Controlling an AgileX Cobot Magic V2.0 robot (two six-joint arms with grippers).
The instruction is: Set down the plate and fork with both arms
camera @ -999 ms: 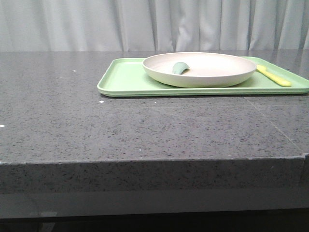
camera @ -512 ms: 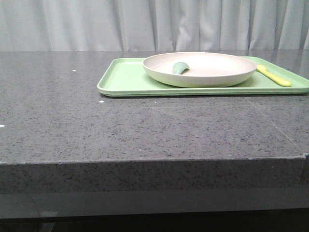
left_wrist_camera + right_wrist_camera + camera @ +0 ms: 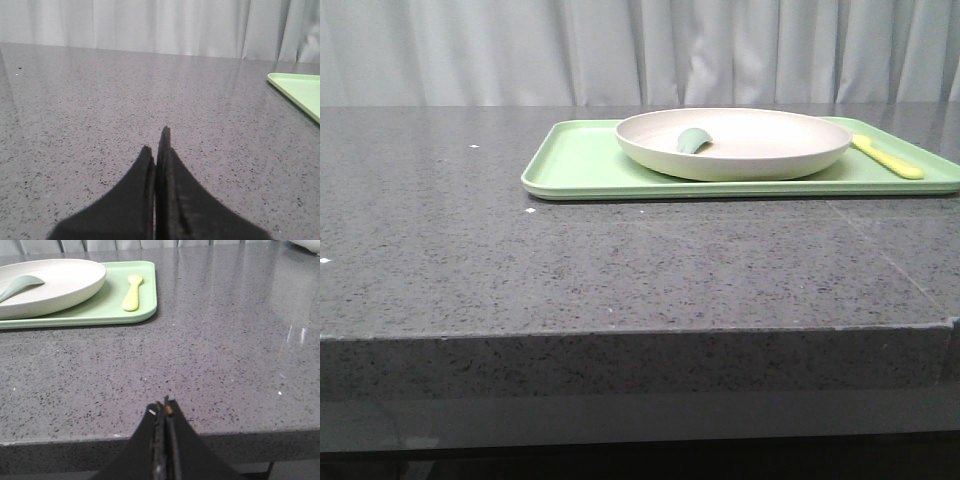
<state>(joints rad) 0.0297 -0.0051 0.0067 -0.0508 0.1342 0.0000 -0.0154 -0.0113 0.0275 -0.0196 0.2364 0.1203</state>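
Note:
The cream plate (image 3: 733, 143) sits on a light-green tray (image 3: 575, 165) at the back right of the grey table; it also shows in the right wrist view (image 3: 50, 285). A green-grey utensil (image 3: 693, 140) lies in the plate. The pale-yellow fork (image 3: 887, 158) lies on the tray right of the plate, also in the right wrist view (image 3: 132, 292). My left gripper (image 3: 156, 142) is shut and empty over bare table, the tray's corner (image 3: 297, 90) off to its side. My right gripper (image 3: 164, 407) is shut and empty at the table's front edge. Neither gripper shows in the front view.
The grey speckled table (image 3: 620, 260) has its front edge near the camera. A pale curtain (image 3: 640, 50) hangs behind. A white object's edge (image 3: 306, 244) shows at the far corner in the right wrist view.

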